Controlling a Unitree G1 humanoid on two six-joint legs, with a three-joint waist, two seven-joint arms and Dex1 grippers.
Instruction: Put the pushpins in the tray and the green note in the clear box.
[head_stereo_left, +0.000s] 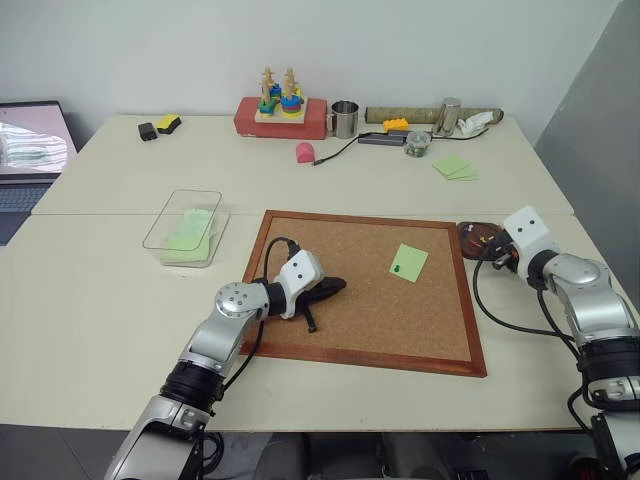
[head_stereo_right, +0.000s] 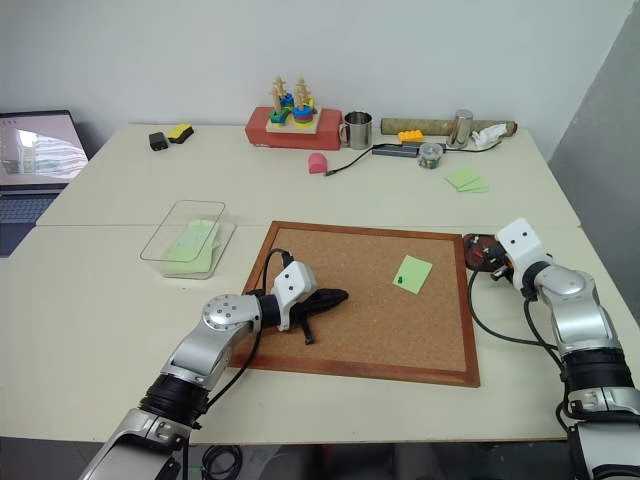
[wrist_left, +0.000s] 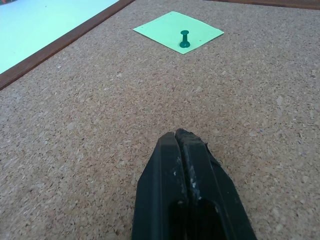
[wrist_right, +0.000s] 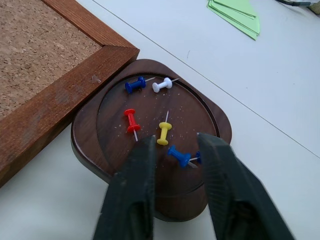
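The clear box (head_stereo_left: 186, 228) sits on the table's left, just off the corkboard (head_stereo_left: 370, 350), with what looks like green paper inside, hard to make out. The left gripper (wrist_left: 181, 137) rests low over the board's near-left part, fingers pressed together, holding nothing. The green note (head_stereo_left: 408, 263) lies right of the board's centre, a green pin (wrist_left: 184, 40) standing in it. The tray (wrist_right: 95, 140) touches the board's far-right corner and holds the pushpins (wrist_right: 163, 133): blue, white, red, yellow. The right gripper (wrist_right: 176, 145) hovers over it, fingers parted and empty.
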